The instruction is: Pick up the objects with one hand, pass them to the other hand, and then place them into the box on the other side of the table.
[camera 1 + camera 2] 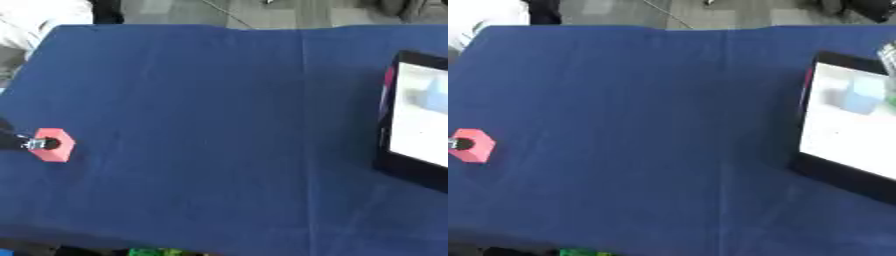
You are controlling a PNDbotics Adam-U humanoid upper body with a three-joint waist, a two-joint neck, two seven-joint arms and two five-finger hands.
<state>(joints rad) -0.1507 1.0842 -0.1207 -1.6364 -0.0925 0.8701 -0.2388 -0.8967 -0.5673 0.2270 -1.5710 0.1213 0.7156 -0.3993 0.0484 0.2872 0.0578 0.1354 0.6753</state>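
— Where's the red hexagonal block [52, 145]?
— Nine o'clock on the blue surface [219, 125], under the left robot hand [26, 143]; its clasp I cannot tell.
— And the box [846, 130]?
— Three o'clock, well apart. Part of the right robot hand shows over the box.

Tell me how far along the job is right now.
Looks partly done: a light blue object already lies in the box on the right. In hand: the left hand is at the red hexagonal block at the table's left edge, though its grip isn't visible. Left: lifting, passing to the right hand, which is partly in view, and boxing it.
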